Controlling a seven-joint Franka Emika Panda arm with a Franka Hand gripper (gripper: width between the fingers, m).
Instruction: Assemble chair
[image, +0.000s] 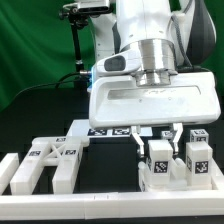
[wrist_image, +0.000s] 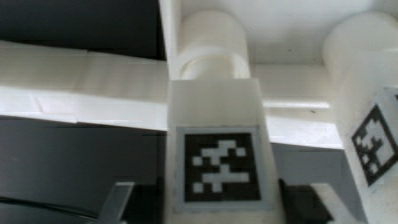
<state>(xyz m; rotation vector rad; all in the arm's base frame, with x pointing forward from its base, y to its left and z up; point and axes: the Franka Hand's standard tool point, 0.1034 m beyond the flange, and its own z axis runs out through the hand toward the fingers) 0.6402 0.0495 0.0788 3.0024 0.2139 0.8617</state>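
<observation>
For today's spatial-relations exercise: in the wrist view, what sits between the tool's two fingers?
A white chair part with a black-and-white tag on its face stands between the fingers of the tool. The wrist view shows this plainly.

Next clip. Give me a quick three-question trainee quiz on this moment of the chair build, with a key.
1. True or false: the gripper has its fingers on either side of a tagged white part.
2. In the exterior view, where does the flat piece with upright posts lie? A) at that view's left B) under the gripper C) on the green backdrop
3. Fill in: in the wrist view, the tagged part between the fingers shows a black-and-white square ____ on its face.

Key: 1 true; 2 B; 3 tag
</observation>
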